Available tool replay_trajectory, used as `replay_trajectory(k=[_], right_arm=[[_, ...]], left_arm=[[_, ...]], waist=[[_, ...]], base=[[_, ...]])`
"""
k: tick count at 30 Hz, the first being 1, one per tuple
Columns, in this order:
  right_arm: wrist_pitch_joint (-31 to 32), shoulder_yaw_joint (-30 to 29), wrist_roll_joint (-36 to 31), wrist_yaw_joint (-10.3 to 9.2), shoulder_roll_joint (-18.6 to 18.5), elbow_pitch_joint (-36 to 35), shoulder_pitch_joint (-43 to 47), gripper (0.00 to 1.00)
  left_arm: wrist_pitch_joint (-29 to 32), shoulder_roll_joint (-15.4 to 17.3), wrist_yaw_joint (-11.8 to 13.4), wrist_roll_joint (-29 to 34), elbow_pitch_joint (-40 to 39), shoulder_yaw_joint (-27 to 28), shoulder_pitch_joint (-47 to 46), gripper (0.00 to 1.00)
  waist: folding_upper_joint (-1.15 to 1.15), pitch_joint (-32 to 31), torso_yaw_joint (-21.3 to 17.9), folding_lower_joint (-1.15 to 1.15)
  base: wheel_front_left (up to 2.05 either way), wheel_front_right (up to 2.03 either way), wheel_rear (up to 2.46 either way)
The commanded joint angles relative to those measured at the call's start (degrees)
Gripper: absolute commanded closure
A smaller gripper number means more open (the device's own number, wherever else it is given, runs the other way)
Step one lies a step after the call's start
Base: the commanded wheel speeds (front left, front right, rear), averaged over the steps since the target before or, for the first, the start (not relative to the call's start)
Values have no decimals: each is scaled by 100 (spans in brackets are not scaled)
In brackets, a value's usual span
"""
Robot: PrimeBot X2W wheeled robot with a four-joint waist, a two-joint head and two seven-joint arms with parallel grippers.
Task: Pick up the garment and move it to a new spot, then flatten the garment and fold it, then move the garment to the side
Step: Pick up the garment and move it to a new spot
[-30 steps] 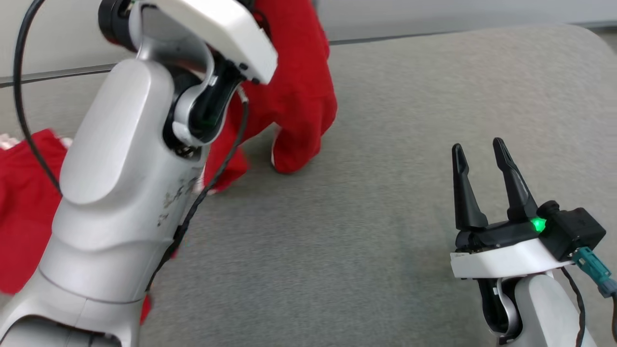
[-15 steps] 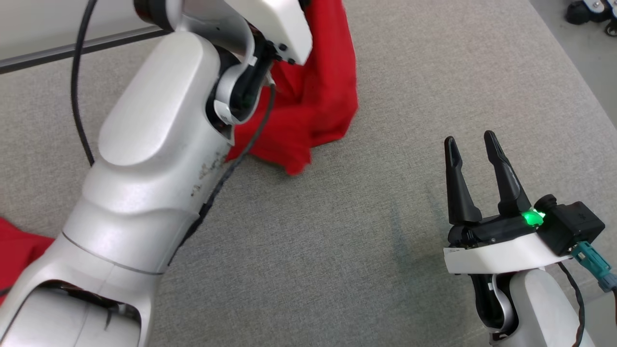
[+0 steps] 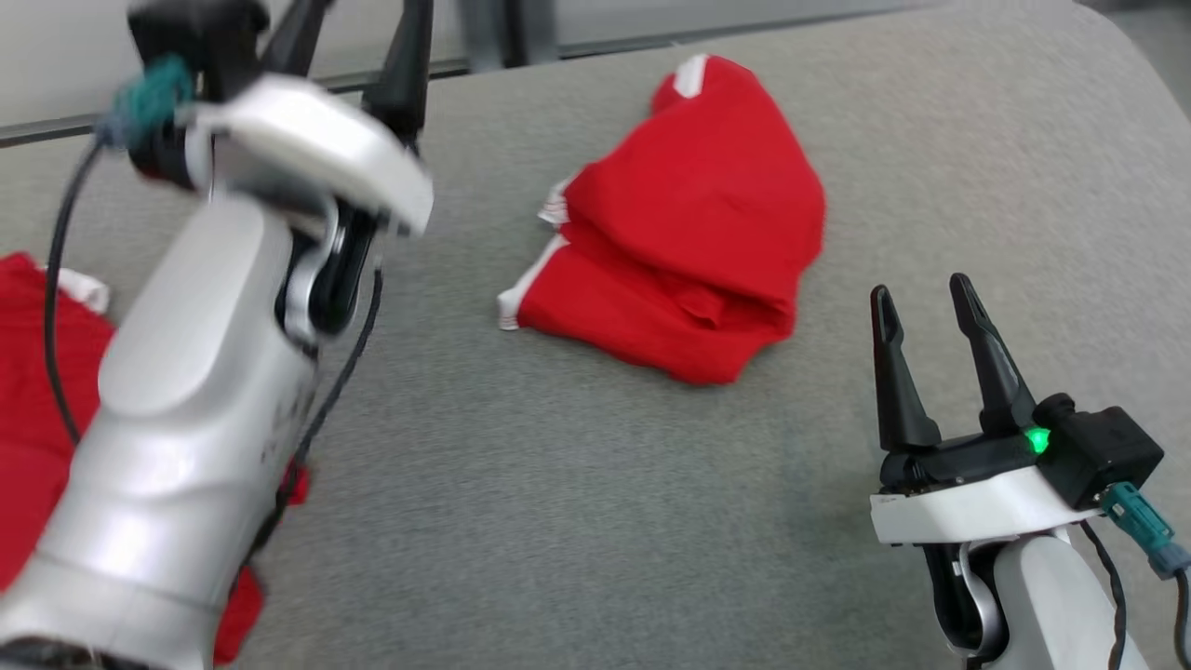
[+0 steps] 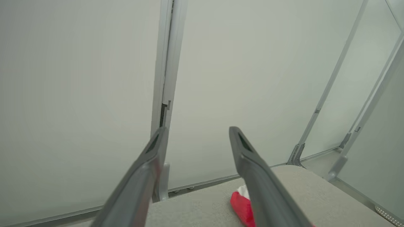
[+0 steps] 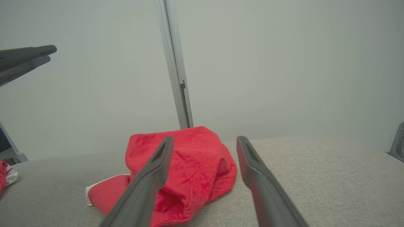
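Grey fabric-covered table [image 3: 595,521]. Crumpled red garment with white trim [image 3: 689,261] heaped near the far edge, about centre. Second red cloth [image 3: 37,419] at the left edge, under the left arm. Left end effector [image 4: 198,129] raised, released, empty. Right end effector [image 3: 919,288] by the near right corner, released, empty. Risks: a pinch takes several layers of the heap, so flattening fails; the left arm snags the second cloth.

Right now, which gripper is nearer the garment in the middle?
Right. The right gripper sits low just right of the garment; the left gripper is raised well to its left, pointing away.
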Motion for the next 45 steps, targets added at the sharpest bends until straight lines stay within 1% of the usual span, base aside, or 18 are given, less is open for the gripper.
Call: replay_trajectory(k=[1,2,6,8,10,11,15,19,22,23,27,29,33,39,41,44,45], right_arm=[[-9,-35,-96,1,-13,16,90,0],[-10,-50,-144,1,-13,35,139,0],[-9,-225,-302,1,-15,73,343,0],[-9,-248,-398,1,-12,98,478,0],[-10,-228,-479,1,-14,121,594,0],[-10,-213,-507,1,-16,130,642,0],[-9,-230,-623,1,-47,160,760,0],[-10,-276,-651,1,-44,151,799,0],[-9,-264,-677,1,-43,186,785,0],[-9,-264,-677,1,-43,186,785,0],[-9,-279,-791,1,-41,272,657,0],[-9,-336,-923,1,-64,393,546,0],[31,-518,-1274,1,-87,919,177,0],[239,-756,-1826,0,-228,1708,-628,0],[299,-918,-2009,0,-333,1959,-875,0],[486,-1136,-2273,0,-378,2347,-1173,0],[602,-1250,-2435,0,-450,2597,-1346,0]], left_arm=[[-179,62,5,-74,-36,80,313,0],[-280,78,54,-161,-55,153,599,0],[-571,121,46,-164,-285,152,1691,0],[-652,102,65,-87,-407,164,2242,0],[-684,73,138,111,-529,149,2774,0],[-692,38,212,262,-693,262,2991,0],[-693,-224,252,859,-1216,609,3996,0],[-695,-501,86,1237,-1508,984,4445,0],[-689,-647,-73,1441,-1574,1177,4541,0],[-689,-647,-73,1441,-1574,1177,4541,0],[-690,-764,-232,1640,-1564,1284,4465,0],[-690,-785,-297,1685,-1555,1306,4419,0],[-690,-830,-377,1653,-1546,1229,4373,0],[-690,-829,-262,1291,-1661,843,4235,0],[-690,-832,-228,1214,-1694,720,4188,0],[-691,-831,-157,1040,-1730,600,4116,0],[-691,-832,-131,953,-1763,523,4085,0]], waist=[[0,-307,389,0],[0,-392,497,0],[0,-671,934,0],[0,-802,1142,0],[0,-927,1301,0],[0,-976,1361,0],[0,-1106,1523,0],[0,-1153,1656,0],[0,-1145,1722,0],[0,-1145,1722,0],[0,-1071,1813,0],[0,-1013,1882,0],[0,-847,2076,0],[0,-463,2434,0],[0,-343,2548,0],[0,-189,2684,0],[0,-117,2754,0]], base=[[0,0,0],[0,0,0],[0,0,0],[0,0,0],[0,0,0],[0,0,0],[0,0,0],[0,0,0],[0,0,0],[0,0,0],[0,0,0],[0,0,0],[0,0,0],[0,0,0],[0,0,0],[0,0,0],[0,0,0]])
